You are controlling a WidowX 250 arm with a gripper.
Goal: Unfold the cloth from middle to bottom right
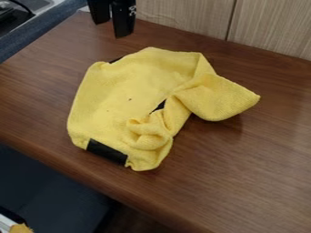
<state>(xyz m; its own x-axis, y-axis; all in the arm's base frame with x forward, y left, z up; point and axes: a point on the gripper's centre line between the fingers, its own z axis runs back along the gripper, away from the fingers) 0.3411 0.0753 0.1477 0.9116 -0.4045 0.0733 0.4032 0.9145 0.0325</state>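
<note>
The near edge of the tabletop (152, 200) is closest to me, slanting down toward the right. Up at the far left hangs the black end effector (113, 30), its fingers apart with nothing between them, beyond the cloth and clear of it. The yellow cloth (106, 100) lies left of the middle, its broad, fairly smooth part on the left, with a black patch (107, 151) at its lower edge. Right of that, toward the lower middle, is a crumpled bunch (148, 132), and I'd guess several layers are tucked in there, though I can't really make them out. Furthest right, a folded flap (222, 98) sticks out. To my eye the unfolding hasn't begun; the end effector should come down on that bunch and draw it toward the bottom right. The trouble is the layers: pinch too many and the whole cloth will slide over the smooth wood, folds and all. Pinch too shallow and the fabric slips out. Pull too high, and the loose part could drop back onto itself or drag that flap over.
</note>
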